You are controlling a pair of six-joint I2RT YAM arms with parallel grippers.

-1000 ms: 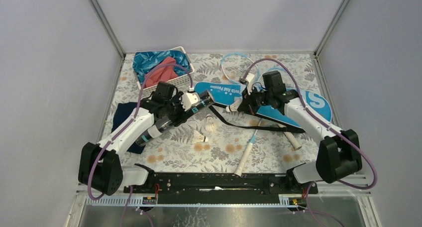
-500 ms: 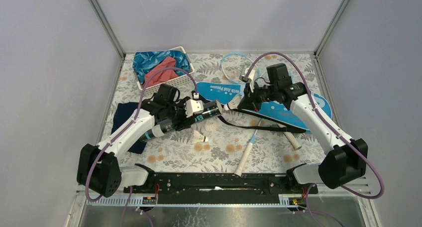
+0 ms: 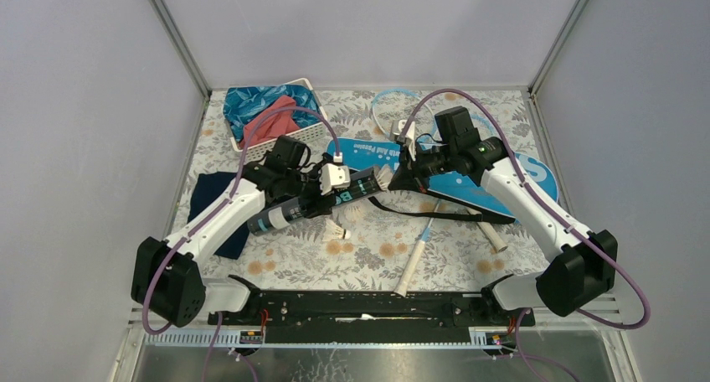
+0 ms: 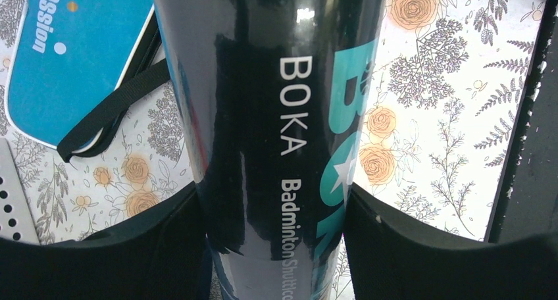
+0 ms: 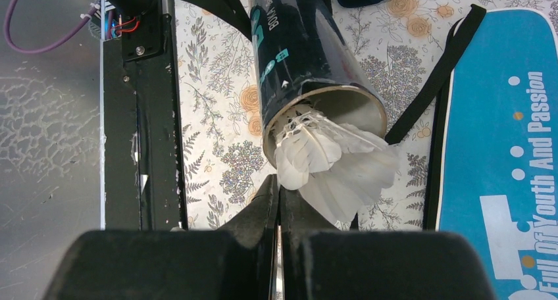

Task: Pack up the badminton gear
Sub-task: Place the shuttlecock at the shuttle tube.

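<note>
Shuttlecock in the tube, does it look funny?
Yes. The shuttlecock is only partway into the mouth of the black tube. It leans to one side, and its feathers stick out, bunched and uneven.

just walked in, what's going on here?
Shuttlecocks are going into their tube. The left hand grips the long black tube around its middle, tilted above the floral-print table. The right hand is shut on a white feather shuttlecock, whose nose sits inside the tube's open mouth, feather skirt sticking out. A second shuttlecock, the light-blue-framed rackets and the blue racket-shaped bag lie unpacked on the table.
</note>
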